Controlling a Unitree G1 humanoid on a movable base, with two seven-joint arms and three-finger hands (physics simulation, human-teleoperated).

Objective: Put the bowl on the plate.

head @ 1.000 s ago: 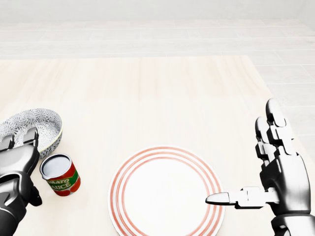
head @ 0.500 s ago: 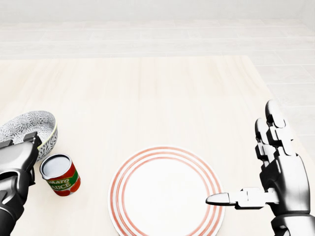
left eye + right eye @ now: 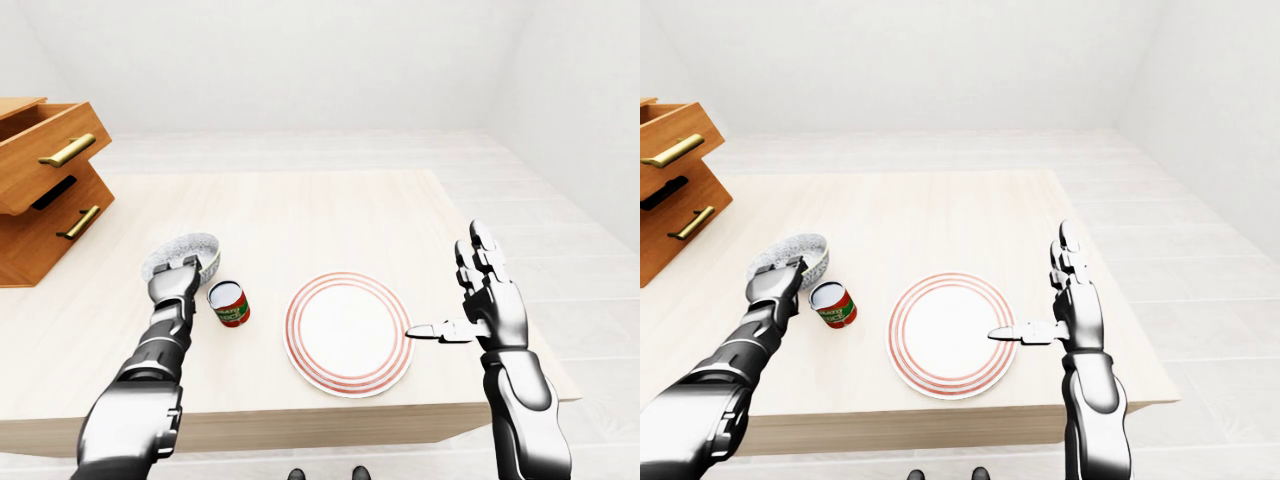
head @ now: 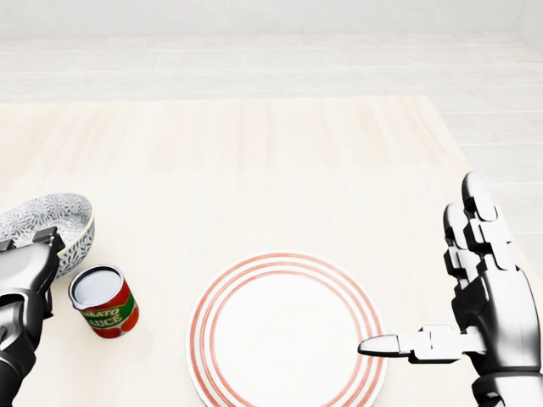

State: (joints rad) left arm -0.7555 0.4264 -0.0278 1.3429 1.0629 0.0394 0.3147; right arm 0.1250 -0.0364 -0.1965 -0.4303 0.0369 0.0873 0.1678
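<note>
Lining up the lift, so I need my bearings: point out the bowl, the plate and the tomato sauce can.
bowl (image 4: 51,212): head view, patterned inside wall.
plate (image 4: 284,335): head view, bare white centre.
tomato sauce can (image 4: 109,312): head view, red label on its side.

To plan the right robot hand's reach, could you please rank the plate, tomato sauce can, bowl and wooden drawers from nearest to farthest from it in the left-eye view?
1. Plate, just left of the right robot hand, thumb at its rim.
2. Tomato sauce can, left of the plate.
3. Bowl, up-left of the can.
4. Wooden drawers, at the left edge.
</note>
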